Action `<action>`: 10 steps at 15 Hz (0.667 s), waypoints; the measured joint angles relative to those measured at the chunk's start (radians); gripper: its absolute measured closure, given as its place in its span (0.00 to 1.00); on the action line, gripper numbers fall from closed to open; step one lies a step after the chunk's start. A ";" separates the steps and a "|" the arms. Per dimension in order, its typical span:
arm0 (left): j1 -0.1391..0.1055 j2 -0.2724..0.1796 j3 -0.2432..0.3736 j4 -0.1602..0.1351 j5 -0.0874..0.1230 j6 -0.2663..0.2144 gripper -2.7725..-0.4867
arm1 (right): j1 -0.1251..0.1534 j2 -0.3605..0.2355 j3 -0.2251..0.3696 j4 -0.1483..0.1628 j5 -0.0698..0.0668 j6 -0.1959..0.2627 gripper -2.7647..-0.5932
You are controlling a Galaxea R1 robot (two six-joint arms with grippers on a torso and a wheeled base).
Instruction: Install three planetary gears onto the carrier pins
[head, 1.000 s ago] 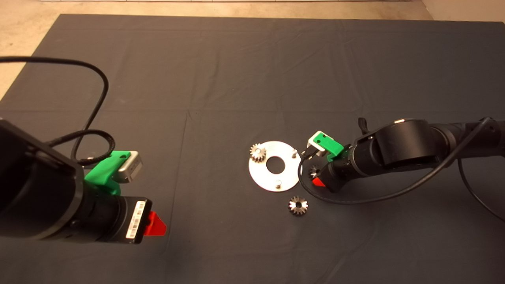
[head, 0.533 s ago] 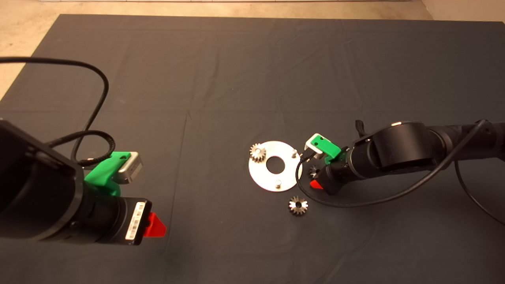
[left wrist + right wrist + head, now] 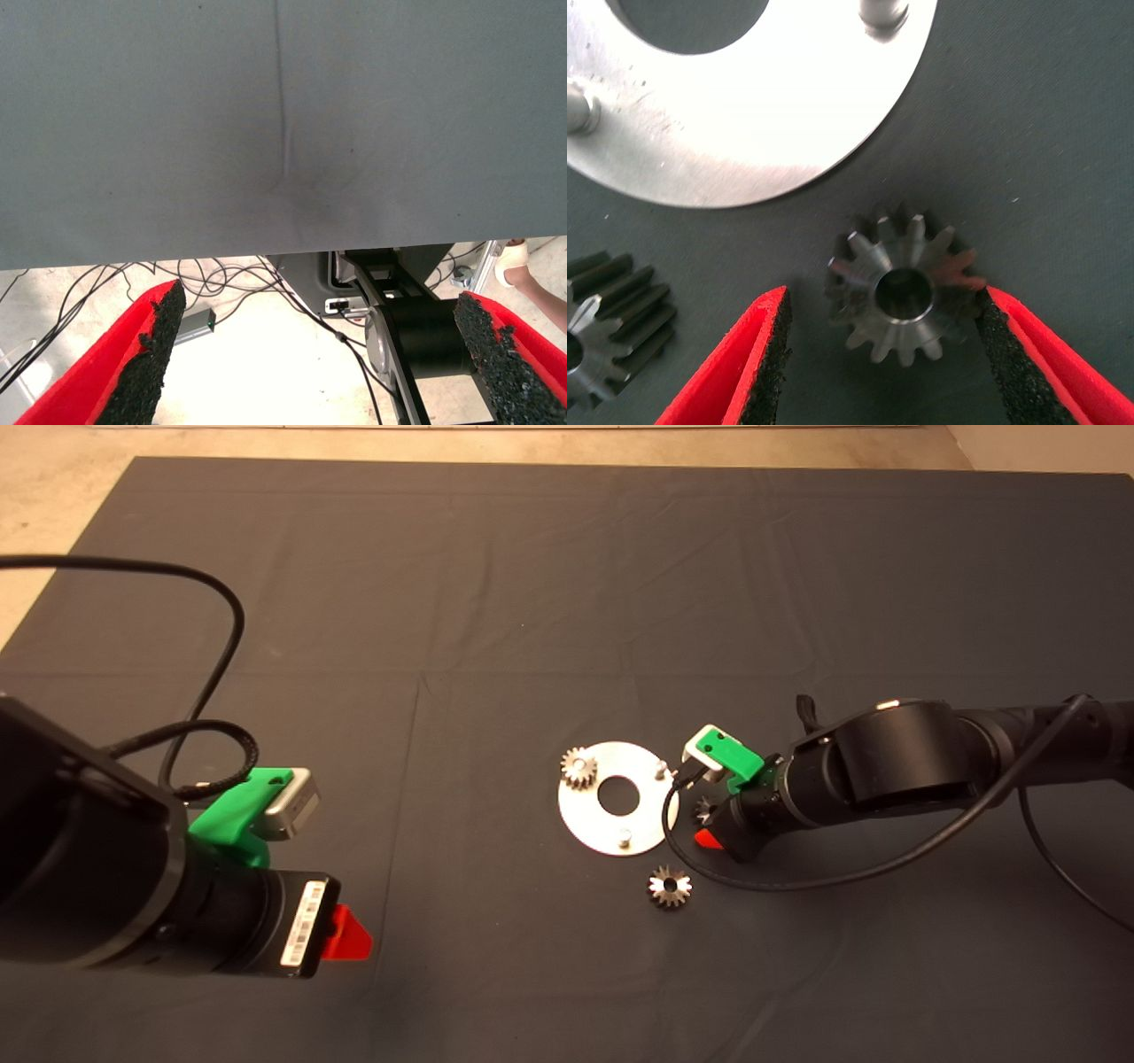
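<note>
Head view: silver disc (image 3: 617, 798) lies on the dark mat (image 3: 532, 602). One gear (image 3: 578, 767) sits on the pin at the disc's far-left rim; two pins (image 3: 660, 767) (image 3: 625, 836) stand bare. A second gear (image 3: 670, 887) lies on the mat just off the disc's near edge. Right gripper (image 3: 706, 824) is low beside the disc's right edge, over a third gear (image 3: 704, 810). Left gripper (image 3: 350, 934) is parked well left of the disc.

Left wrist view: fingers (image 3: 146, 367) spread wide, holding nothing.

Right wrist view: fingers (image 3: 766, 367) open, straddling the third gear (image 3: 904, 288) flat on the mat beside the disc (image 3: 744, 115); one pad touches its teeth, the other stands clear.
</note>
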 joint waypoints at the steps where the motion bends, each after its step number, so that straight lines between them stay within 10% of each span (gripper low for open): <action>1: 0.000 0.000 0.000 -0.002 0.000 0.000 0.26 | 0.000 0.003 0.000 -0.015 0.000 0.000 0.57; 10: 0.000 0.000 0.002 -0.006 0.000 0.000 0.26 | 0.000 0.020 0.000 -0.031 -0.003 0.000 0.57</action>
